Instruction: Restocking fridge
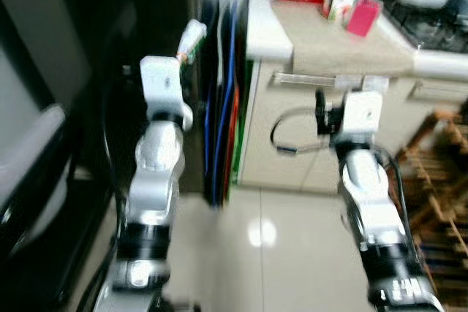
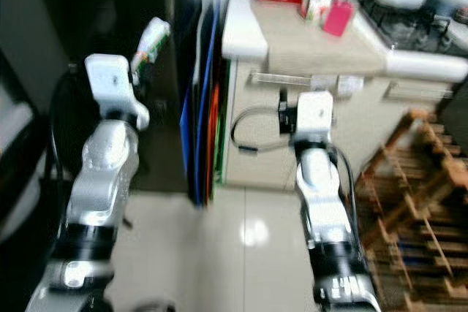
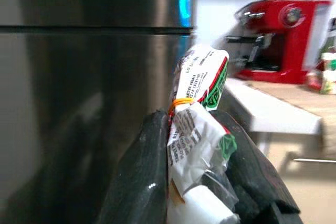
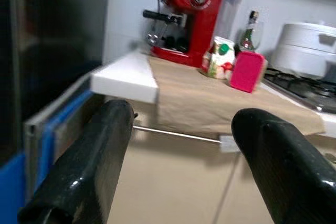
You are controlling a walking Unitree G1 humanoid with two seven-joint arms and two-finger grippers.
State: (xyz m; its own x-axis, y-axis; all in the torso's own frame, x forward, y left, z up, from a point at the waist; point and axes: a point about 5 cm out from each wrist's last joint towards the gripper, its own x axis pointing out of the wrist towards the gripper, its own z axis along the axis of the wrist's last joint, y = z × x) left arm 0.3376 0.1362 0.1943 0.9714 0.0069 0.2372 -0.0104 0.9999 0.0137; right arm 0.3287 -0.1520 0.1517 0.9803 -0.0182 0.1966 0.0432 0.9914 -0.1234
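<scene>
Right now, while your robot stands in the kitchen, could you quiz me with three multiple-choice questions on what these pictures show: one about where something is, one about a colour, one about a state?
1. Where does the coffee machine stand?
A. on the floor
B. at the back of the counter
C. on the wooden rack

2. What colour is the coffee machine?
A. red
B. blue
C. yellow

3. How does the left gripper stand?
A. open and empty
B. shut on the wrapped packet
C. shut on a bottle

Answers:
1 B, it sits on the counter against the wall.
2 A, its body is bright red.
3 B, both black fingers press the white, green-printed packet between them, while the right gripper is open with nothing in it.
</scene>
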